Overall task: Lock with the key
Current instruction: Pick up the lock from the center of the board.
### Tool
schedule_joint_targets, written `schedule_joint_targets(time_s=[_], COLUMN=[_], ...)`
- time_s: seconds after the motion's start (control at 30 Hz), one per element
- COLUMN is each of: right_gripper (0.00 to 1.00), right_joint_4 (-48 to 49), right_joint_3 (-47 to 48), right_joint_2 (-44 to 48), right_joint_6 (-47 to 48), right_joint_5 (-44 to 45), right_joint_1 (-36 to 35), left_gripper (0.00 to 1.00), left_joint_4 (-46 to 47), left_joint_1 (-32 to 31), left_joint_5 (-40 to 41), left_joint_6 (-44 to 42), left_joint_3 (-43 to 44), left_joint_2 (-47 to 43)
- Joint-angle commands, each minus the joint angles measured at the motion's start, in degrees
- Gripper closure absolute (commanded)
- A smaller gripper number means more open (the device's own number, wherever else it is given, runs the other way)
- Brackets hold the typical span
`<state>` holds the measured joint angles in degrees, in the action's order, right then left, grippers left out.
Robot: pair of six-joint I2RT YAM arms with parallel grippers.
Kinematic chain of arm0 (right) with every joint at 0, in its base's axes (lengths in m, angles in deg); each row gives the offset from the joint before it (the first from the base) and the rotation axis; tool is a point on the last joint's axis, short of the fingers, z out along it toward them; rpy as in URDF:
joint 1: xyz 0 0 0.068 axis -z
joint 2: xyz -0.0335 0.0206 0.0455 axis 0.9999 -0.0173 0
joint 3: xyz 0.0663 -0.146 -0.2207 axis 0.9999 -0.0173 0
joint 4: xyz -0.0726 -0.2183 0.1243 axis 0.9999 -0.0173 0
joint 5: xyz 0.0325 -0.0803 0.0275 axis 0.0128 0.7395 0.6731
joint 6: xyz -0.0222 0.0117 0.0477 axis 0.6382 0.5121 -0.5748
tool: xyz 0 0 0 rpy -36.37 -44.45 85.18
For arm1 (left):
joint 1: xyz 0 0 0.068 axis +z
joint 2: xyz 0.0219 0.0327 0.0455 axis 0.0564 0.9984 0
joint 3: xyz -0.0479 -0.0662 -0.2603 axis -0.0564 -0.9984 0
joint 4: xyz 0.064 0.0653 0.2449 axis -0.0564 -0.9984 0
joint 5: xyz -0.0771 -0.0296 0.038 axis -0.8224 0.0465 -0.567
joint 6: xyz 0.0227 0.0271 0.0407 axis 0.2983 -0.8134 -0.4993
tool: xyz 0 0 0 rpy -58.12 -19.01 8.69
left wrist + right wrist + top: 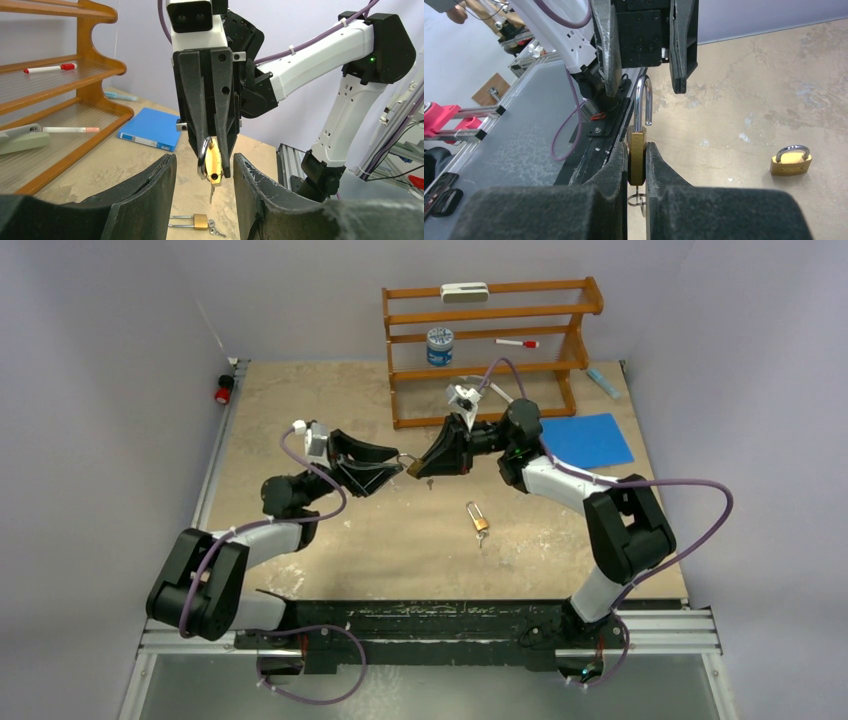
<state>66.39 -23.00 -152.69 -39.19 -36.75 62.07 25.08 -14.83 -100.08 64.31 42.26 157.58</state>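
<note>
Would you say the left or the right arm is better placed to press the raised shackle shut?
Left, probably. The right gripper is clamped on the padlock body, so it is busy, while the open left gripper flanks the raised shackle.

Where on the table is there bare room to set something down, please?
The far-left corner of the table, between the red object and the wooden shelf, is bare, as is the strip from the loose padlock to the near edge. The middle is crowded: left hand and right hand meet at the held padlock.
</note>
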Motion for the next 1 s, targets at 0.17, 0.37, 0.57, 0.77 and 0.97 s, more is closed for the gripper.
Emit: schedule_joint_targets(time_s=[0.17,0.37,0.57,0.77,0.97], right_gripper=[1.00,1.00,1.00,1.00,1.00], right_joint_4=[-7.07,-13.46,-21.81,-14.55,-2.48], right_joint_3=[2.62,2.01,0.96,-3.83,-8.70], right_joint_2=[3.58,6.38,10.86,13.15,12.21], right_joint_6=[7.68,14.67,26.07,29.27,29.99], right_joint_5=[2.22,5.84,13.41,18.05,25.02], right_joint_1=[0.04,0.02,-0.14,-0.67,-0.66], left_gripper=[0.69,0.68,0.68,0.68,0.68], left_joint_4=[12.08,12.08,12.06,12.11,12.03], left_joint_1=[0.16,0.14,0.05,-0.30,-0.31], left_joint_5=[-0.21,-0.85,-1.11,-1.03,-1.16], left_joint_6=[2.01,2.12,2.43,2.39,0.66], left_joint_3=[4.32,3.99,4.67,5.91,7.46], left_joint_2=[2.24,2.35,2.61,3.50,4.67])
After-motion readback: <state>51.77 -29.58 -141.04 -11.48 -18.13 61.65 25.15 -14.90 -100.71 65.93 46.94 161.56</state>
